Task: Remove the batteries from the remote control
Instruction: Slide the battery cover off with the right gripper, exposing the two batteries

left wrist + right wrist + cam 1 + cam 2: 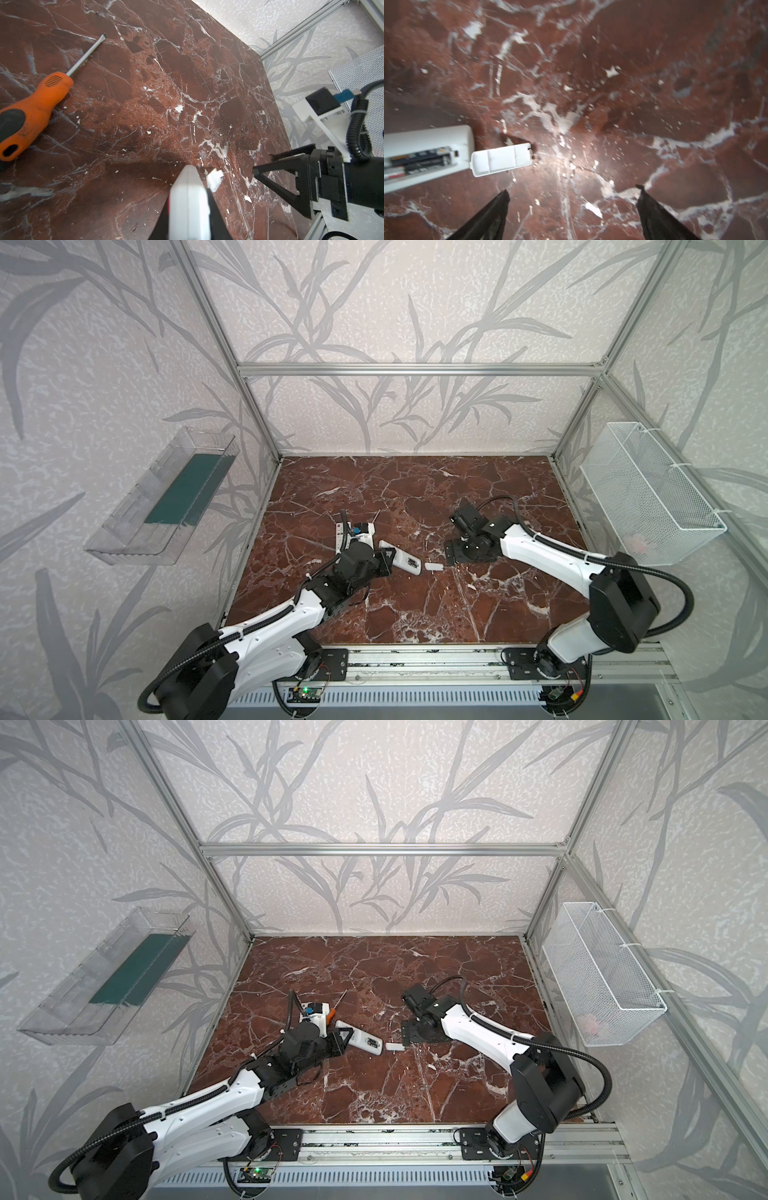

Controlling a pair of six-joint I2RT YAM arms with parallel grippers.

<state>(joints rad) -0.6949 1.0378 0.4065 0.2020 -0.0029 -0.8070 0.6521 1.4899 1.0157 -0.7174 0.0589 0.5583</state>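
Closest to the lens, in the left wrist view, a white remote control (189, 207) fills the near edge, pinched between the two black fingers of the left pincer (188, 199), one finger on each of its long sides. Both top views show the same grip near the middle of the red-brown marble surface (415, 614), with the remote's free end pointing toward the right arm. Whether that end rests on the surface I cannot tell.

The batteries (421, 160) sit in the remote's open compartment, dark cylinders lying side by side along its length, one with a yellowish band. The white battery cover (501, 159) lies on the surface just beside the remote's open end, ribbed inner face up.

The right pincer (573, 190) hangs over the surface near the cover with its jaws spread wide and nothing between them; the cover lies off to one side of the fingertips.

An orange-handled flat screwdriver (35, 112) lies on the surface behind the left wrist, apart from the remote.
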